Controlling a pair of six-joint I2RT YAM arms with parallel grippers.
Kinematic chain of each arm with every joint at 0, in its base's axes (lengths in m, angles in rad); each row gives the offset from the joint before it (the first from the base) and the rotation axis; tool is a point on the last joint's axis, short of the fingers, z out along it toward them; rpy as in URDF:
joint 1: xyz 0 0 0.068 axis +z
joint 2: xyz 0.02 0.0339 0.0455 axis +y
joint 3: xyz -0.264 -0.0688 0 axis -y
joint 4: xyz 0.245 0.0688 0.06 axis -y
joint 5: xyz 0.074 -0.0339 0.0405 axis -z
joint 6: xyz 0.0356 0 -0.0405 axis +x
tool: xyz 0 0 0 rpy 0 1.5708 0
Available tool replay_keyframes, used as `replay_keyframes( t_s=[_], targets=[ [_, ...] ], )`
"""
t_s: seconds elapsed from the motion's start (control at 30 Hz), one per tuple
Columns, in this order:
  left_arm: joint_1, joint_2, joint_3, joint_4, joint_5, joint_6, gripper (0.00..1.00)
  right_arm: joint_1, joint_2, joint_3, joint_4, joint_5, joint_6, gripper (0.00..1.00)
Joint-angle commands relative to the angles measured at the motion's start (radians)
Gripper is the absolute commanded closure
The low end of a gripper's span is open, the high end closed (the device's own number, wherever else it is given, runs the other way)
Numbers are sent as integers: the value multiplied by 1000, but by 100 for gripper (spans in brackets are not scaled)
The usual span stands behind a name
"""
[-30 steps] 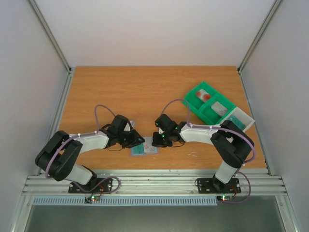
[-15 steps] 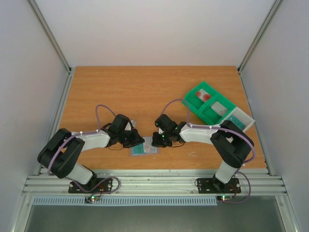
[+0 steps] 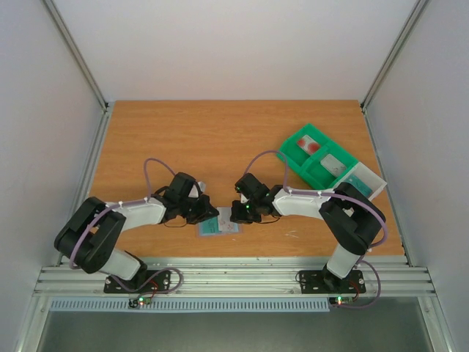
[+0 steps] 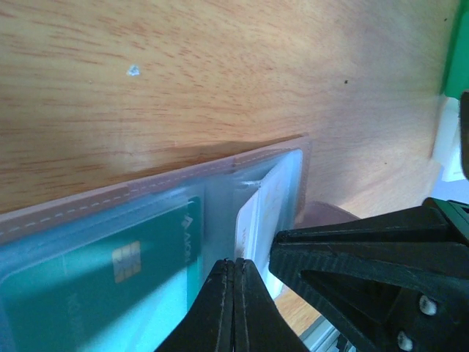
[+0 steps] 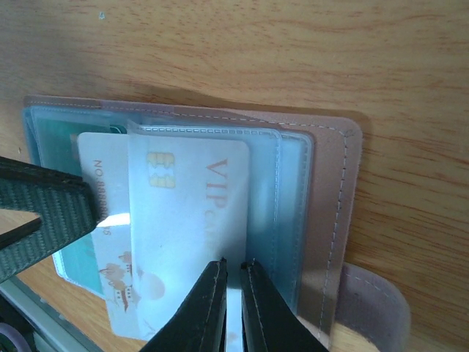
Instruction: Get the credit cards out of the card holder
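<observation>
Card holder lies open on desk, near edge, between arms. Left end effector closed tight on white card's left edge, beside teal card. Right end effector pinches VIP card edge. Best: slide card straight out along sleeve, right pinning holder flat.

"VIP" lettering, on white card

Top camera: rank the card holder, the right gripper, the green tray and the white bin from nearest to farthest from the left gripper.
1. card holder: right under the left gripper, by the table's near edge.
2. right gripper: just to the right, over the holder's other end.
3. green tray: farther right and farther back.
4. white bin: past the tray's right end.
</observation>
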Motion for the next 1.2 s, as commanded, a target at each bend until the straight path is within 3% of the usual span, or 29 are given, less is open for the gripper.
replay_keyframes(
  t_s=[0.0,0.4,0.57,1.17],
  targets=[
    [7,-61,25,-44,-21,23,100,11,9,-19,-11,29,-1,92],
    [38,-195,5,-179,-97,48,100,11,-21,-19,0,29,2,90],
    [48,-258,9,-215,-130,48,100,11,-87,-54,74,6,32,84],
    [57,-528,24,-222,-103,-39,99,9,-255,-129,396,-125,279,47]
  ],
)
